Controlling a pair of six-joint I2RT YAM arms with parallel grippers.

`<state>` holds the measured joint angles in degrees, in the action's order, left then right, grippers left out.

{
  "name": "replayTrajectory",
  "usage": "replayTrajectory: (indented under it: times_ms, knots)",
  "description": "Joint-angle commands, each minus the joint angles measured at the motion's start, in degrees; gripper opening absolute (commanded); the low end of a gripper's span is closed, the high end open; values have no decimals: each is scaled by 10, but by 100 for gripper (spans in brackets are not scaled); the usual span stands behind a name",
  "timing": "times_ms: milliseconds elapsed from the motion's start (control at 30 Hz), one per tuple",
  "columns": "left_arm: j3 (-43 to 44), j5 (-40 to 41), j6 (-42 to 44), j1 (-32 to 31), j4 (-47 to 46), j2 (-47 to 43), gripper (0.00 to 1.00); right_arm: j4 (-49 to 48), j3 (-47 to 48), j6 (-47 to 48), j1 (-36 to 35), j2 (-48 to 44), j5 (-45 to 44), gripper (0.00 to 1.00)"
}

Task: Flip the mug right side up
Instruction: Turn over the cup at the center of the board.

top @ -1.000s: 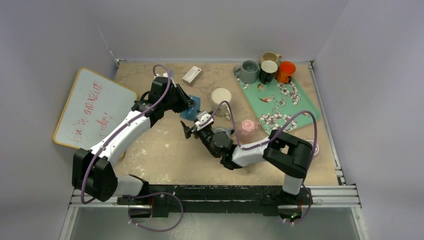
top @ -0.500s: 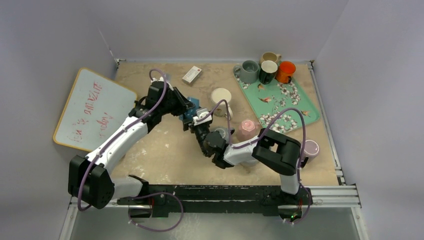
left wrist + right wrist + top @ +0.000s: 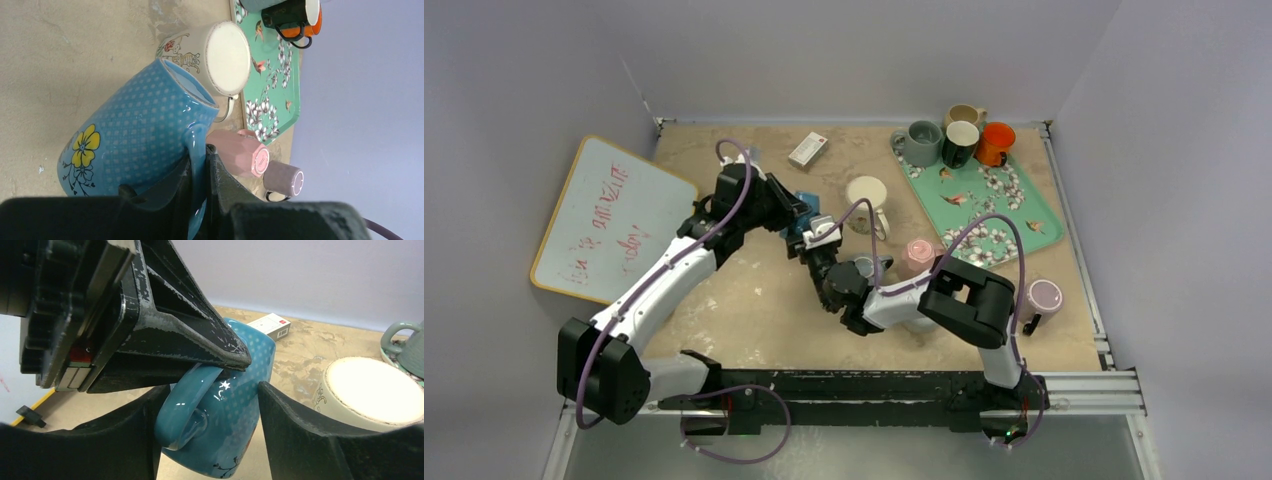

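Cream mug (image 3: 210,55) just beside blue mug (image 3: 135,130)

Counted from where I am standing, at least nine mugs are showing: the blue mug (image 3: 135,130), the cream mug (image 3: 867,195), the pink mug (image 3: 916,255), the mauve mug (image 3: 1042,297), the grey-green mug (image 3: 922,142), the dark mug (image 3: 961,142), the orange mug (image 3: 996,142), the tan mug (image 3: 964,114) and another grey mug by the right arm. One floral tray (image 3: 1014,200), one whiteboard (image 3: 609,215) and one small white box (image 3: 808,149) are also lying in view. Two arms are reaching in: the left arm (image 3: 674,270) and the right arm (image 3: 964,300).
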<state>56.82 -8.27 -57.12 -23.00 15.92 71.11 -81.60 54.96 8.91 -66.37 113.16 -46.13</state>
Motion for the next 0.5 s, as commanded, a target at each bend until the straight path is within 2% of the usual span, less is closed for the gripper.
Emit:
replayTrajectory:
  times_ms: [0, 133, 333, 367, 467]
  knots:
    - [2, 2, -19, 2, -53, -30, 0, -6, 26, 1, -1, 8, -27, 63]
    - [0, 0, -24, 2, -55, -35, 0, -1, 25, -8, -1, 9, -28, 47]
    - [-3, 8, -19, 2, -50, -47, 0, -1, 19, -9, -1, -7, -12, 4]
    - [-5, 9, -18, 2, -50, -49, 0, -2, 16, -10, -1, -11, -6, 0]
    - [-7, 10, -9, 2, -45, -58, 0, 0, 6, -13, -2, -28, 17, 0]
